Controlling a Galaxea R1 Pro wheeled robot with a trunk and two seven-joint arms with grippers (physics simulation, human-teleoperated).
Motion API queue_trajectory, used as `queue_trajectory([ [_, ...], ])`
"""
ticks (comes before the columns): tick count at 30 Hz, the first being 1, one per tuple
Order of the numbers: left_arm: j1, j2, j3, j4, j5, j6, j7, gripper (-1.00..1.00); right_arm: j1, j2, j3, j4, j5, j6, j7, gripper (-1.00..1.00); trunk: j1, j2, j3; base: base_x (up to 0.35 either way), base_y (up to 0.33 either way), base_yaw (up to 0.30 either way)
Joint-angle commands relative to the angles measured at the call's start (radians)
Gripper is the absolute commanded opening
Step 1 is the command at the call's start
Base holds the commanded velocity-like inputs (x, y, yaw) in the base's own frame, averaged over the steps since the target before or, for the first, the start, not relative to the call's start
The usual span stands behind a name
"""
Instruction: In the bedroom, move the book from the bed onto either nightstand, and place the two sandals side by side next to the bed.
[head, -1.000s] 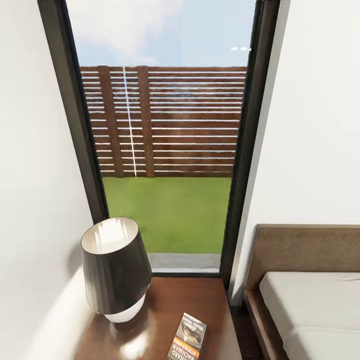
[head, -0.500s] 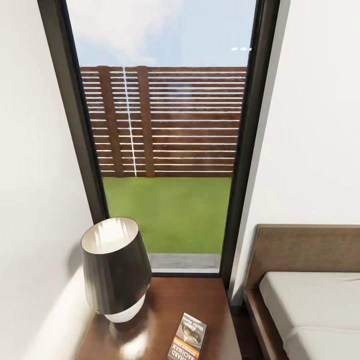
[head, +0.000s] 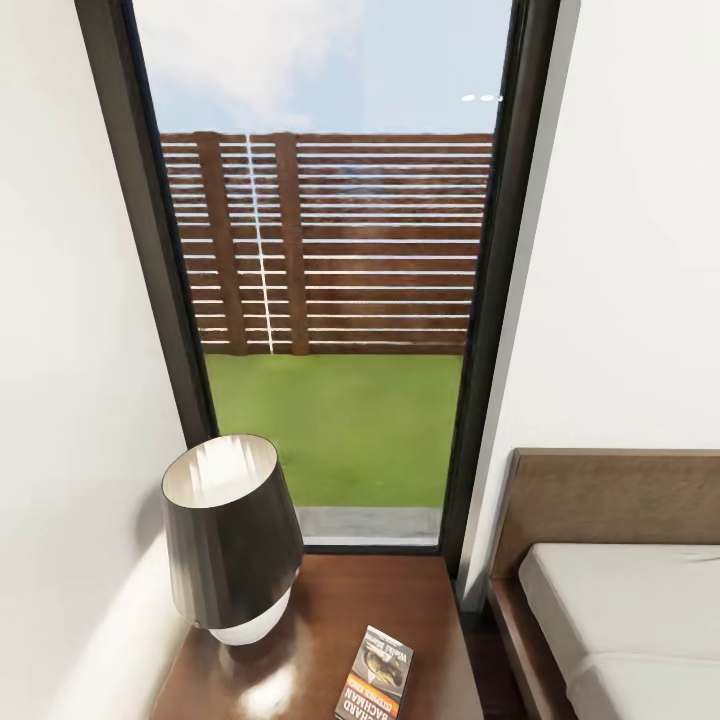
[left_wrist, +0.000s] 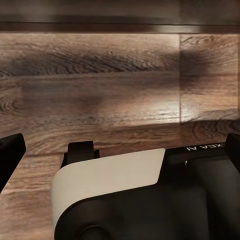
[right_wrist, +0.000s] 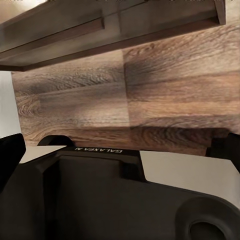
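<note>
Wood-plank flooring (left_wrist: 100, 85) fills your wrist views; both claws' fingertips sit wide apart, released. Your glossy dark-brown nightstand (head: 400, 600) carries the thin dark paperback (head: 375, 685) at its near edge, long axis angled toward the window, lettering "BACHMAN" upside down.

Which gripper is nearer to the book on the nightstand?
Cannot tell. Left gripper and right gripper both hang open above wood floor; the book lies on the nightstand.
</note>
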Motion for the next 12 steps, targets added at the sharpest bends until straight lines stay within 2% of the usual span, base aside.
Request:
queue_trajectory([
  [1, -0.001, 0.0, 0.009, 0.001, -0.01, -0.003, -0.003, 1.0, -0.001, -0.001, -0.007, 0.003, 0.002, 0.0, 0.003, 1.0, 0.0, -0.001, -0.001, 0.0, 0.0, 0.0],
  [12, -0.001, -0.001, 0.009, 0.001, -0.01, -0.003, -0.003, 1.0, -0.002, 0.0, -0.007, 0.003, 0.002, 0.0, 0.003, 1.0, 0.0, -0.001, -0.001, 0.0, 0.0, 0.0],
])
